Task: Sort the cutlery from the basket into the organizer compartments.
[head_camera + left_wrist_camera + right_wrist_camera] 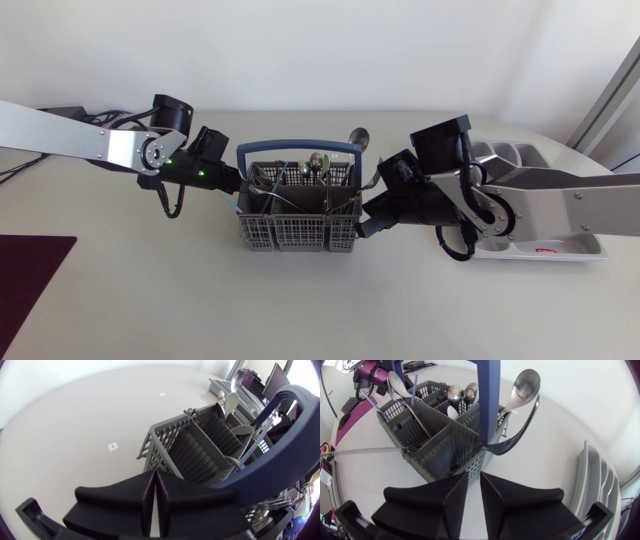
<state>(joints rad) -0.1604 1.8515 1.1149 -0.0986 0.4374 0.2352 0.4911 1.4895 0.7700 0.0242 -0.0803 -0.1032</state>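
Observation:
The grey cutlery basket [300, 236] with a blue handle [300, 147] stands mid-table and holds several spoons and other pieces. One large spoon [358, 137] leans out over its right rim. My left gripper [232, 188] is at the basket's left wall, shut with nothing between its fingers [140, 497]; the basket [165, 455] lies just ahead of it. My right gripper [368, 218] is at the basket's right front corner. In the right wrist view, that gripper [474, 480] shows a narrow gap with only table visible through it. The leaning spoon [527, 385] rises ahead of it.
The white organizer [545, 252] with long compartments lies at the right, partly under my right arm; its ribs [592, 485] show beside the right gripper. A dark red mat [25, 285] sits at the front left corner.

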